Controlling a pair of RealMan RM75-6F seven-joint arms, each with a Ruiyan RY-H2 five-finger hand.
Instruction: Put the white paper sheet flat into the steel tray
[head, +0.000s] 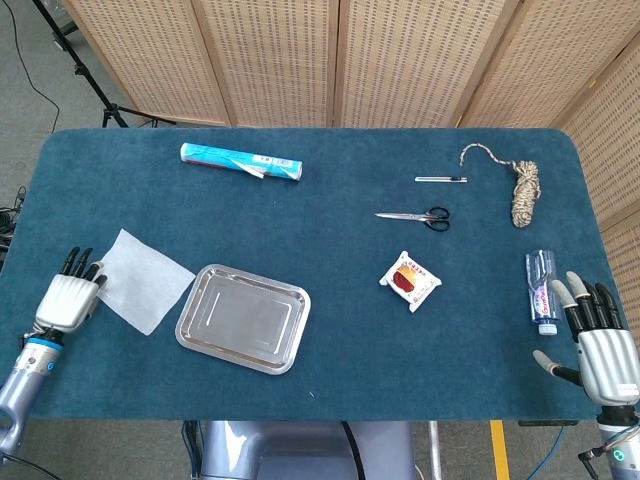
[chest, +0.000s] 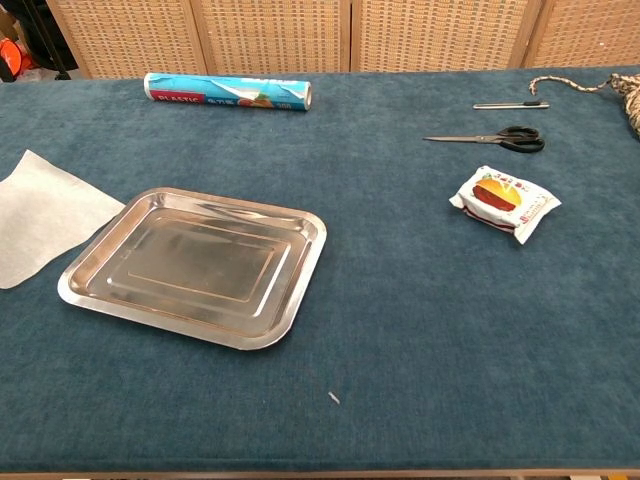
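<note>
A white paper sheet (head: 142, 278) (chest: 42, 214) lies flat on the blue table at the left, just left of the empty steel tray (head: 243, 318) (chest: 195, 264). My left hand (head: 68, 297) rests on the table at the sheet's left corner, fingers stretched forward and apart, their tips at the paper's edge; it holds nothing. My right hand (head: 598, 343) hovers at the table's near right edge, fingers spread and empty. Neither hand shows in the chest view.
A plastic wrap roll (head: 241, 164) lies at the back left. Scissors (head: 414, 216), a thin pen-like tool (head: 441, 179), a rope bundle (head: 521, 186), a snack packet (head: 410, 281) and a small water bottle (head: 541, 288) occupy the right half.
</note>
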